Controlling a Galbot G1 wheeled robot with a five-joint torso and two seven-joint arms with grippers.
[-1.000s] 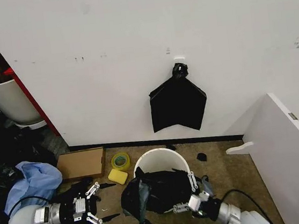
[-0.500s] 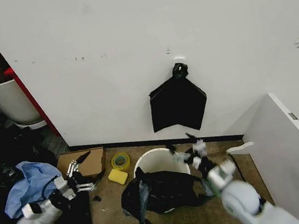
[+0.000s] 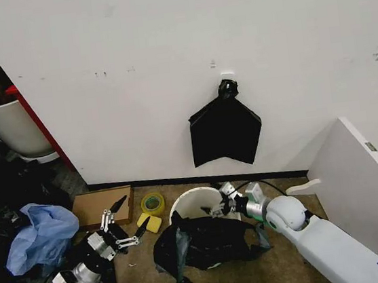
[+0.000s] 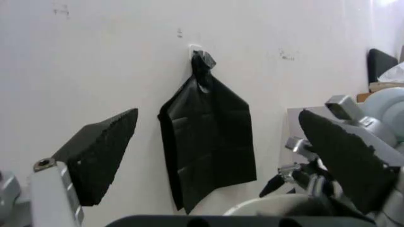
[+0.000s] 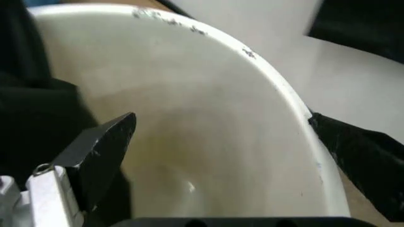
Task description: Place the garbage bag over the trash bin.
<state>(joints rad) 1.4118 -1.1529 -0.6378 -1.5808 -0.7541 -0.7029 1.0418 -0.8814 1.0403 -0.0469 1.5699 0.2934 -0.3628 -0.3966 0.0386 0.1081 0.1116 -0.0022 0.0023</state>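
Black crinkled plastic, the one garbage bag (image 3: 204, 243), lies heaped across the near side of the one trash bin (image 3: 194, 200), covering the near part of the rim and spilling onto the floor (image 3: 278, 208) toward the robot, while the far part of the rim and the inside stay bare. The right gripper (image 3: 222, 200) hangs just over the far right of the rim with its jaws spread wide and nothing between them; its wrist view looks slantwise into the bin's (image 5: 208, 123) pale inside, with the rim curving across the top to the right pad. From these jaws the loose bag lies close by, toward the robot and a little down, its long side stretched across the bin mouth from left to right. The left gripper (image 3: 121, 223) is well apart on the other side, over a dark sheet (image 3: 98, 275) on the floor, its jaws also wide and empty, pointing toward the wall (image 4: 113, 61). I judge the right arm far the nearer to the bag's edge. One smooth black bag (image 3: 225, 129) hangs on the wall behind the bin; it shows in the left wrist view (image 4: 205, 142) between that gripper's pads.
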